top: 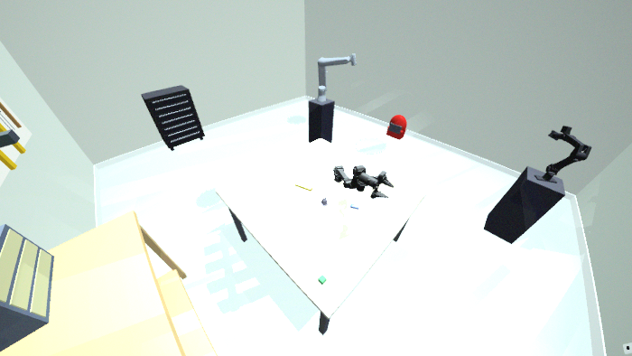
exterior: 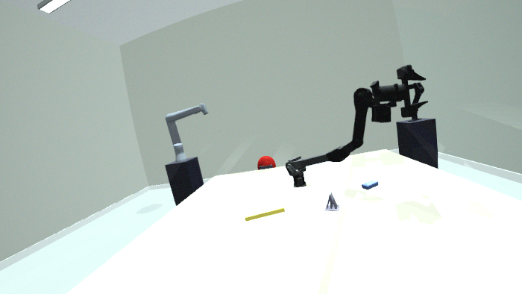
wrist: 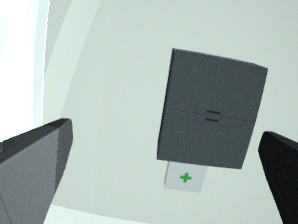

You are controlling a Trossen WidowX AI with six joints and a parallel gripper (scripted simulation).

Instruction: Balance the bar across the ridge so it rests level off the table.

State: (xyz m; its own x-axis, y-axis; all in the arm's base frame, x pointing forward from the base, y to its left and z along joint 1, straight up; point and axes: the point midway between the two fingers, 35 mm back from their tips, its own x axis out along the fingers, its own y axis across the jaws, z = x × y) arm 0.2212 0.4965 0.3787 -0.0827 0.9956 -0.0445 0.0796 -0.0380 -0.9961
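Observation:
A thin yellow bar (top: 303, 187) (exterior: 265, 214) lies flat on the white table (top: 293, 244) (exterior: 224, 254). The ridge (top: 324, 201) (exterior: 331, 202), a small dark wedge with its edge up, stands on the table a short way from the bar and apart from it. My gripper (top: 389, 192) (exterior: 421, 91) (wrist: 170, 136) is open and empty. It is raised high above the table on the far side of my arm's base, away from both bar and ridge. In the wrist view it faces a wall, and neither bar nor ridge shows there.
A small blue block (top: 354, 208) (exterior: 370, 184) lies near the ridge. A green cube (top: 321, 280) sits near the table's front corner. Around the table stand a grey arm on a pedestal (top: 321, 119) (exterior: 184, 179), a black arm on a pedestal (top: 524, 203), a red object (top: 397, 126) and a dark rack (top: 173, 117).

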